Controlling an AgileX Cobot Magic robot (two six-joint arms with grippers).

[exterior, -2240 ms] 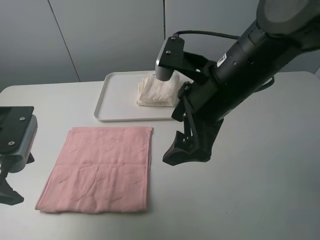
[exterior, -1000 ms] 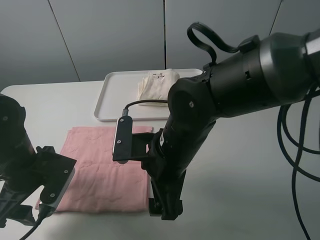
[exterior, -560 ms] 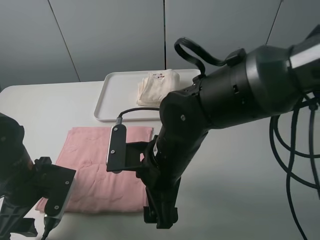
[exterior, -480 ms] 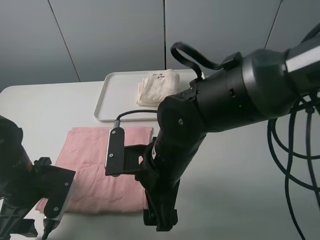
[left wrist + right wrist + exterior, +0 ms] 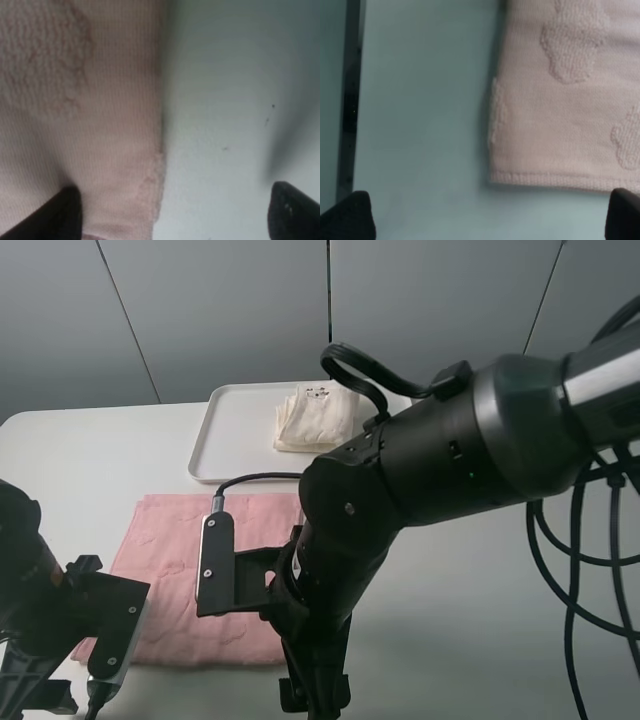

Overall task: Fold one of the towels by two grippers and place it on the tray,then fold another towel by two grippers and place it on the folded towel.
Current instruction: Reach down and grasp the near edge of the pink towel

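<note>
lengthwise, pink towel (image 5: 170,550) points at tray (image 5: 235,440); left claw (image 5: 180,212), right claw (image 5: 486,215) both apart.

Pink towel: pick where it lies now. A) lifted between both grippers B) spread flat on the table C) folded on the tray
B: the pink towel lies spread flat on the table, while only the folded cream towel sits on the tray.

White table (image 5: 90,455): pink towel (image 5: 170,560), tray (image 5: 235,440)
</note>
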